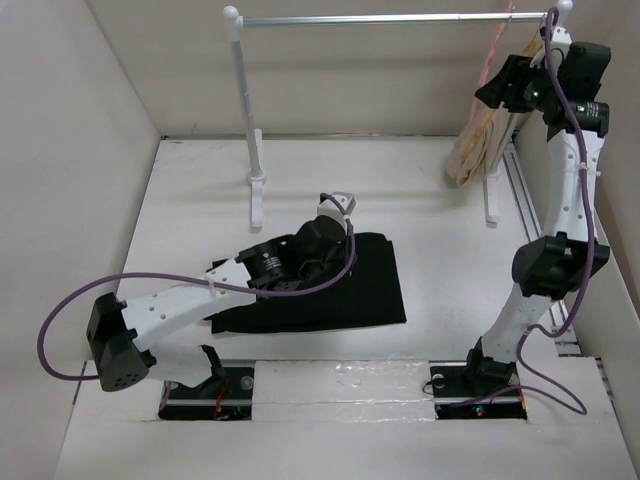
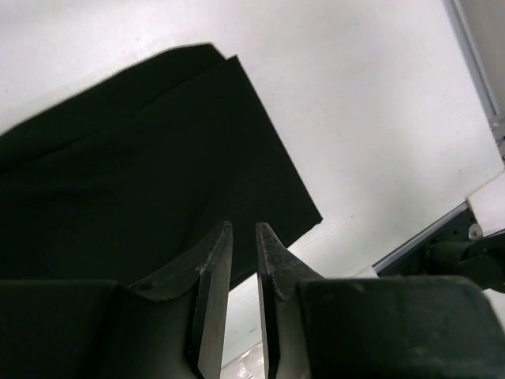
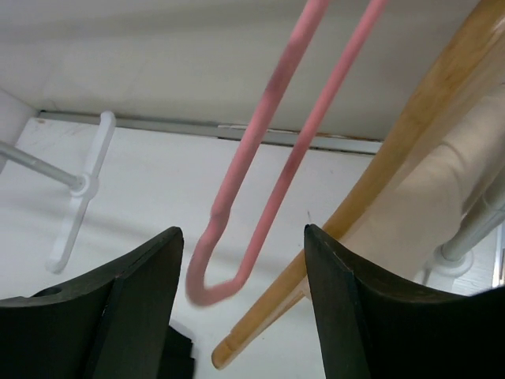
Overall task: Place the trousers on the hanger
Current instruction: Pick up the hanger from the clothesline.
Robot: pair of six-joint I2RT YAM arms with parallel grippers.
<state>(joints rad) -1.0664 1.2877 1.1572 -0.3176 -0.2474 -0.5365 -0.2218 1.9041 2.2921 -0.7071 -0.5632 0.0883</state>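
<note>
Jaws of the right gripper (image 3: 245, 233) are spread around the hanger (image 3: 268, 103); left gripper (image 2: 243, 227) jaws are barely parted above the trousers (image 2: 134, 181).

Plain black, unpatterned, for the trousers (image 1: 372, 285). Pale pink for the hanger (image 3: 272, 83), with one darker smudge along a strand. Tan with fine wood grain for the wooden hanger (image 3: 394, 146); plain beige for the cloth (image 3: 426, 213). White for the table (image 1: 420, 190) and rack posts (image 1: 247, 110), silver for the rail (image 1: 380, 18). White links and black joints on the left arm (image 1: 180, 305) and right arm (image 1: 570, 190); purple for the cables (image 1: 42, 340); matt black for the left fingers (image 2: 213, 300) and right fingers (image 3: 134, 316).
</note>
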